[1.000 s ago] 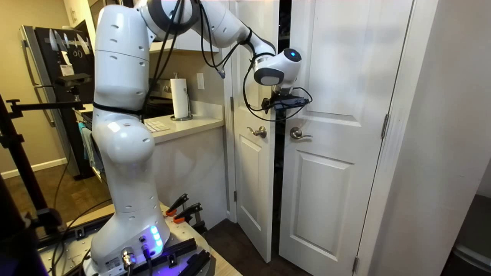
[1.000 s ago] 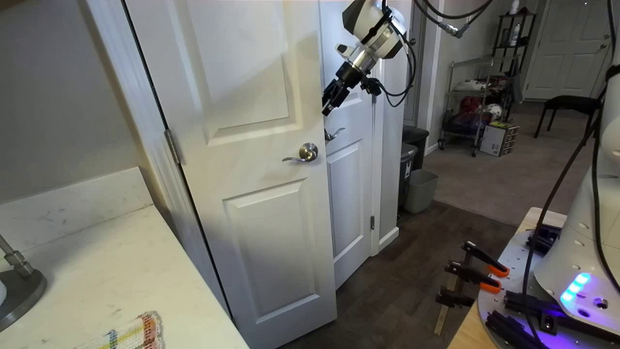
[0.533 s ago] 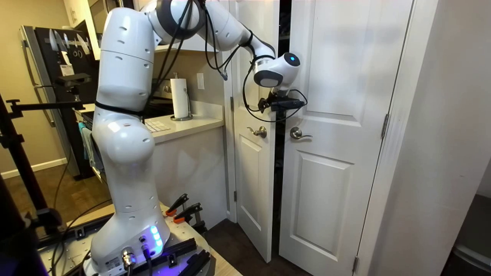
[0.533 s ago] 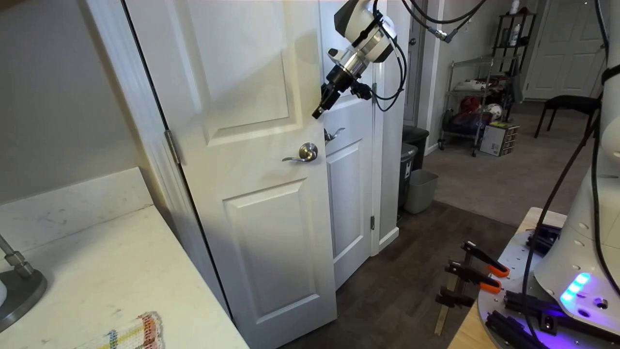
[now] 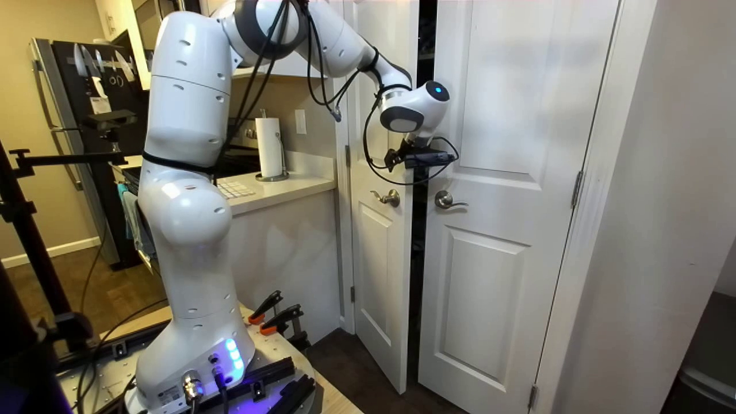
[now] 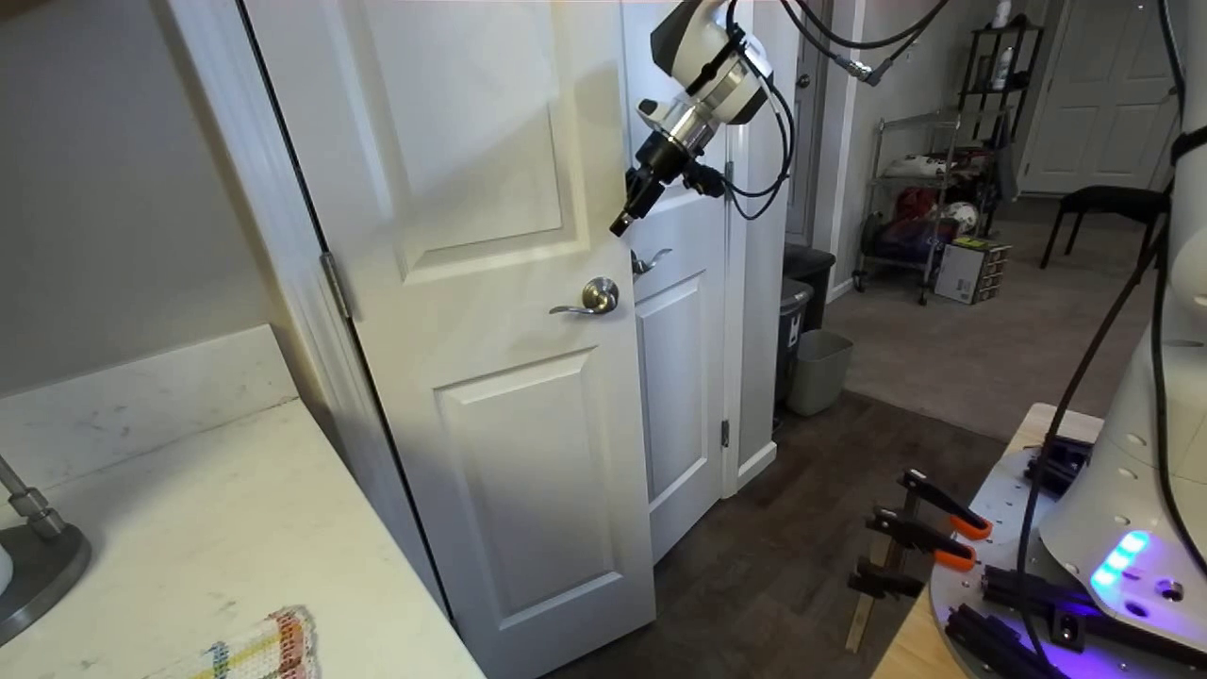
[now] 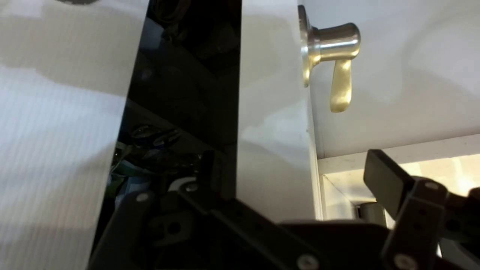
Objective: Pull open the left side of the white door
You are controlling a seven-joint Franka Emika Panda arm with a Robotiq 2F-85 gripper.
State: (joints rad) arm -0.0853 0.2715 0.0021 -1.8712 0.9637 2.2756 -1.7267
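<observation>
The left side of the white door point(image 5: 376, 270) stands ajar, its free edge swung out past the right leaf point(image 5: 483, 299), with a dark gap between them. A metal lever handle point(image 6: 599, 297) is fixed near that edge. My gripper point(image 7: 300, 178) is open and straddles the edge above the lever. In the wrist view, one finger point(image 7: 213, 174) reaches into the dark gap behind the leaf; the opposite finger's pad point(image 7: 388, 183) is on the front side, apart from the leaf. Contact of the inner finger cannot be told. In an exterior view the leaf hides that inner finger.
The right leaf has its own lever point(image 5: 445, 200) close below the gripper. A countertop point(image 6: 189, 528) with a paper towel roll point(image 5: 269, 148) lies on the hinge side of the left leaf. Clamps with orange pads point(image 6: 929, 533) jut from the robot's base table.
The arm has lowered and the gripper has shifted across the left leaf's edge, so one finger now overlaps its front face. Only a slight lowering shows in the last half second. The leaves stayed put.
</observation>
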